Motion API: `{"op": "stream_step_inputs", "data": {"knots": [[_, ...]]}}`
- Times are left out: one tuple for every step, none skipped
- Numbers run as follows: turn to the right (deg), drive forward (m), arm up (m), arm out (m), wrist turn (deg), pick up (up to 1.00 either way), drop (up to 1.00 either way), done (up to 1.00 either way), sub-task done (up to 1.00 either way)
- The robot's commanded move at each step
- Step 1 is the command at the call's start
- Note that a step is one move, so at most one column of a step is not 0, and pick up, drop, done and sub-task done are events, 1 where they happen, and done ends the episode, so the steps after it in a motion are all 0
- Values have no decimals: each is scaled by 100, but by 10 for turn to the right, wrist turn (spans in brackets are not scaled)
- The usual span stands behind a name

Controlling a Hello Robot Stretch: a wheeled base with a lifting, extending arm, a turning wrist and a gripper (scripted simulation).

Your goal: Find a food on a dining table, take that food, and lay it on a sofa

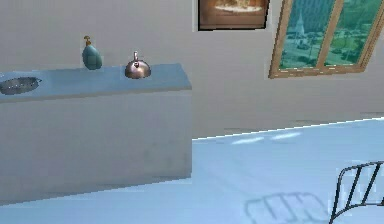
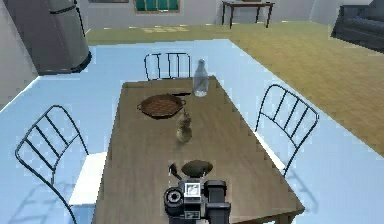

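A wooden dining table (image 2: 150, 150) runs up the middle of the arm side view. On it lies a dark rounded lump (image 2: 198, 165), perhaps a food, near the table's close end. The gripper (image 2: 184, 182) shows just below that lump, with its dark body and a white marked square at the bottom edge. The lump rests on the tabletop right at the gripper's far end, so I cannot tell whether it holds anything. A dark sofa (image 2: 360, 22) stands at the far top right.
Further along the table are a small brownish object (image 2: 185, 127), a brown bowl (image 2: 162, 104) and a clear bottle (image 2: 200, 78). Wire chairs (image 2: 285, 115) ring the table. A grey fridge (image 2: 60, 35) stands top left. The forward view has a counter (image 1: 100, 110) with a grey metal pan, a teal bottle (image 1: 91, 54) and a kettle (image 1: 137, 68).
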Motion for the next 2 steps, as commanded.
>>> {"op": "stream_step_inputs", "data": {"knots": [[0,0,22,0,0,0,0,0,0],[0,0,0,0,-450,0,0,0,0]]}}
